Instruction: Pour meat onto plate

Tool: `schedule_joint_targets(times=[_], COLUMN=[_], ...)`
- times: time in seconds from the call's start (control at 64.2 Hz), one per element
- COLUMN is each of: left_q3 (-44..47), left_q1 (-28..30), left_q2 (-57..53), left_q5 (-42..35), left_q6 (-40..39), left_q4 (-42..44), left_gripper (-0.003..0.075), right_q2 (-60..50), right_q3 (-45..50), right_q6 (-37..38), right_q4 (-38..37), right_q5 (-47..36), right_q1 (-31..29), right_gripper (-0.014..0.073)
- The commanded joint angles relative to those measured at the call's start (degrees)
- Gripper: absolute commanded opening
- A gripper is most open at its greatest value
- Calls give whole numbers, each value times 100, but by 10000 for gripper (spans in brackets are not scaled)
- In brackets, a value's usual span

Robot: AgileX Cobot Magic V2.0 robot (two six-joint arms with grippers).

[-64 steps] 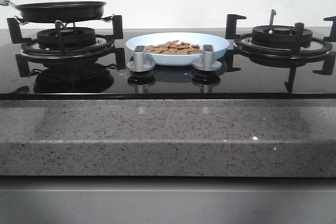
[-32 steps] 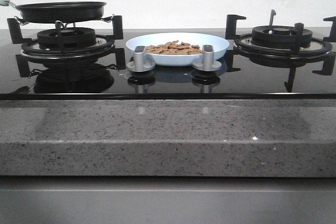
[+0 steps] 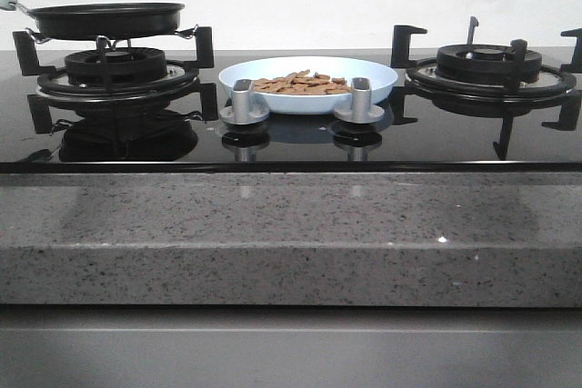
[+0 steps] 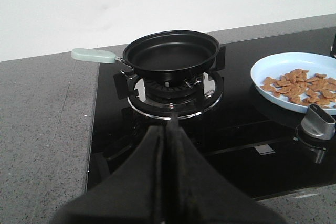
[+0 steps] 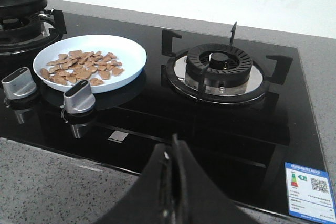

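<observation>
Both claws are pressed shut with nothing between their black fingers: the left gripper (image 4: 167,129) hangs above the front edge of the glossy black glass cooktop (image 3: 291,143), facing the left burner grate (image 4: 173,90), and holds nothing. On that grate sits the black round frying pan (image 3: 105,18), empty, its pale green handle (image 4: 94,55) reaching out over the speckled grey stone counter (image 3: 291,224). Between the burners lies the pale blue round plate (image 3: 364,74), carrying the heap of light-brown meat pieces (image 3: 300,84), just behind two silver knobs (image 3: 244,102). Further right, the right burner grate (image 3: 491,70) stands bare. Over the cooktop's front edge, the right gripper (image 5: 173,153) hangs closed, touching nothing.
</observation>
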Motion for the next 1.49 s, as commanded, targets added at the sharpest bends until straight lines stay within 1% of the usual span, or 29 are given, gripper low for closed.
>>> schedule_joint_targets(times=[0.0,0.311,0.405,0.467,0.514,0.576,0.623,0.669,0.825,1.012,1.23,1.339,1.479], left_q3=[-161,-150,52,201,336,573,767,978,1774,2632,3141,3155,3155], left_q1=[-38,-38,-38,-38,-64,-157,-249,-318,-281,-67,230,355,393], left_q2=[18,18,-24,-94,-211,-452,-660,-882,-1756,-2699,-2709,-2709,-2697], left_q5=[-465,-465,-738,-912,-1141,-1478,-1609,-1720,-1779,-1779,-1914,-1822,-1822], left_q6=[-57,-57,-69,-117,-398,-1274,-1683,-1808,-1809,-1809,-1809,-1809,-1809], left_q4=[-102,-102,282,393,623,1294,1627,1791,1754,1750,1670,1472,1474], left_gripper=[-20,-20,-20,-20,-20,-20,-20,-20,-20,-20,-20,-20,-20], right_q2=[8,8,8,8,8,8,8,8,8,8,8,8,8], right_q3=[-156,-156,-156,-156,-156,-156,-156,-156,-156,-156,-156,-156,-156], right_q6=[-48,-48,-48,-48,-48,-48,-48,-48,-48,-48,-48,-48,-48], right_q4=[-15,-15,-15,-15,-15,-15,-15,-15,-15,-15,-15,-15,-15], right_q5=[-483,-483,-483,-483,-483,-483,-483,-483,-483,-483,-470,-458,-439], right_q1=[-14,-14,-14,-14,-14,-14,-14,-14,-14,-14,-14,-14,-14], right_gripper=[-71,-71,-71,-71,-71,-71,-71,-71,-71,-71,-71,-71,-71])
